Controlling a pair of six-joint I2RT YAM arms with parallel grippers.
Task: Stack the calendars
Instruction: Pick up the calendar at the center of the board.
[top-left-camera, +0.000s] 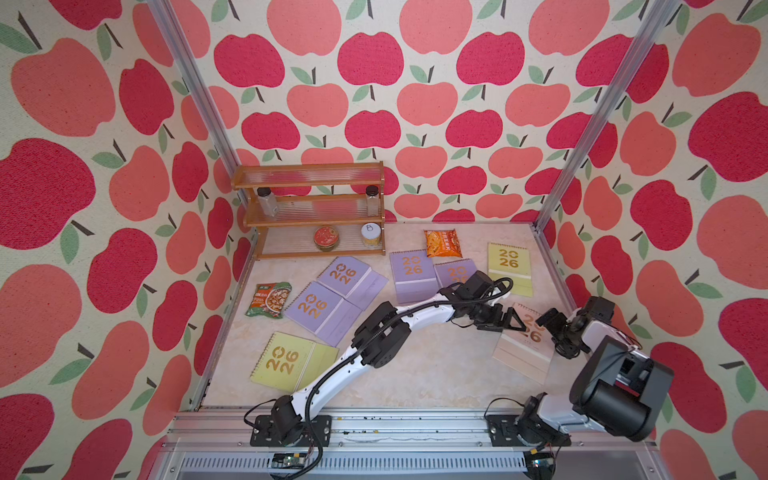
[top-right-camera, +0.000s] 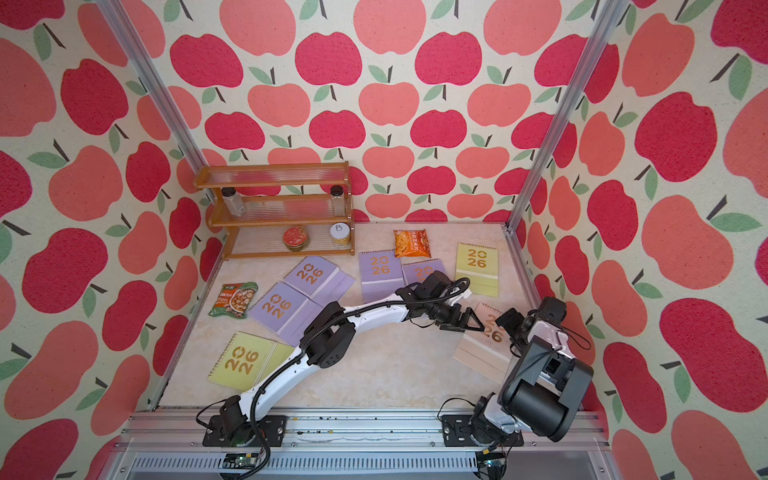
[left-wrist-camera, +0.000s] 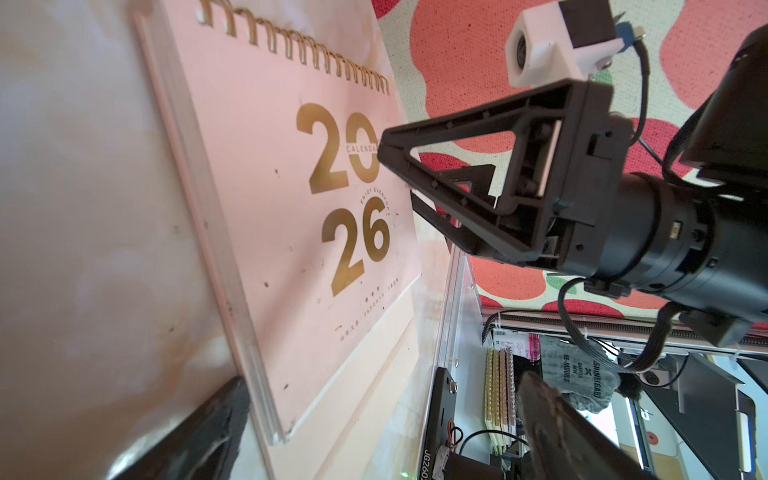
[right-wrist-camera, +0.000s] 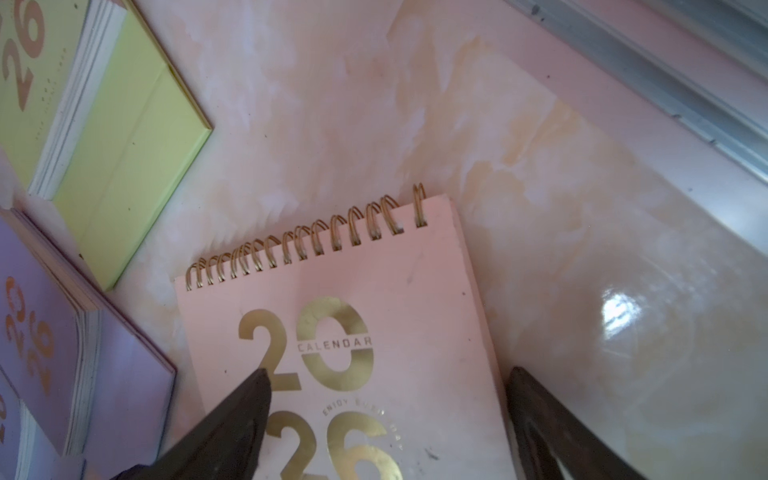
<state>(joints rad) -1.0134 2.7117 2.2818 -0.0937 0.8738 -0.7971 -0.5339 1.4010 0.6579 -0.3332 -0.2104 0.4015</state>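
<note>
Table (top-left-camera: 415, 374): peach calendar (top-left-camera: 521, 353) lies flat near the right edge, six other calendars (top-left-camera: 316, 309) scattered flat. Both arms are over the peach one. Left gripper (left-wrist-camera: 382, 382) spread wide, holding nothing. Right gripper (right-wrist-camera: 386, 374) released, one finger over the cover, one just off its edge.

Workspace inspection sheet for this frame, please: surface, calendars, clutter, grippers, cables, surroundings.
Surface: marbled table, glossy; no spills seen.
Job's things: seven in all, lying flat, none stacked: four lavender calendars, two yellow-green calendars, one peach calendar.
Clutter: orange packet; green packet.
Grippers: left gripper open; right gripper open; both at the peach calendar, neither holding it.
Cables: black cable along the left arm; no snag seen.
Surroundings: apple-print walls; rack with jars and tins.
</note>
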